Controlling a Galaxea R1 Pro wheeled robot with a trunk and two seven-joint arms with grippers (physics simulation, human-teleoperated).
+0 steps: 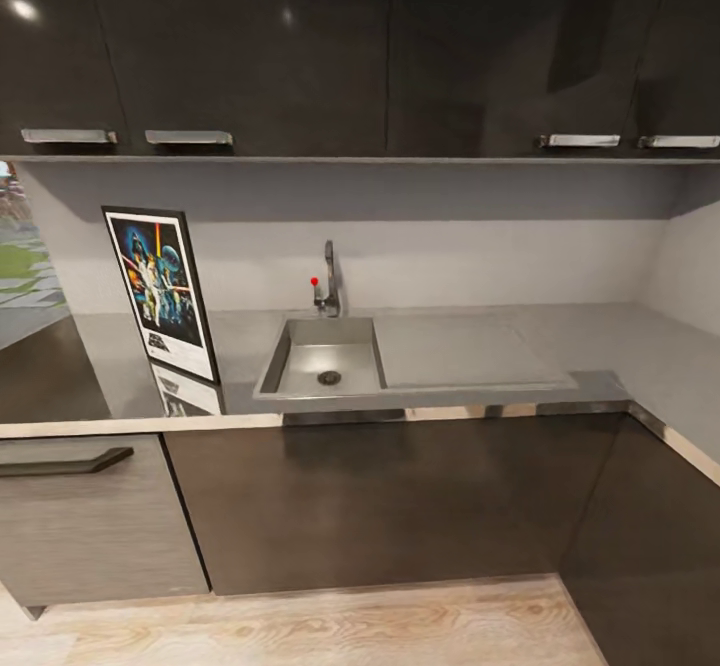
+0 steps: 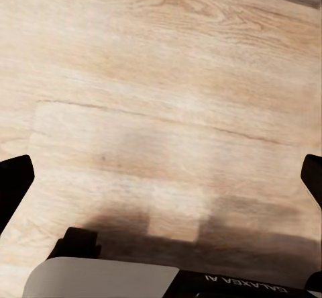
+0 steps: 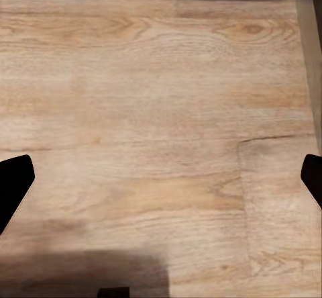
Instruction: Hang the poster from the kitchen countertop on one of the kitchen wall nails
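Poster (image 1: 160, 291) stands upright on kitchen countertop (image 1: 470, 346), clear of grey backsplash (image 1: 450, 266), just left of sink (image 1: 325, 358) and chrome tap (image 1: 328, 281) — well apart from both grippers. Left gripper (image 2: 161, 177) points down at wood plank floor (image 2: 161, 76), fingers spread wide, nothing between. Right gripper (image 3: 161, 184) likewise released — bare plank floor beneath. Dark cabinets (image 1: 250, 46) above counter.
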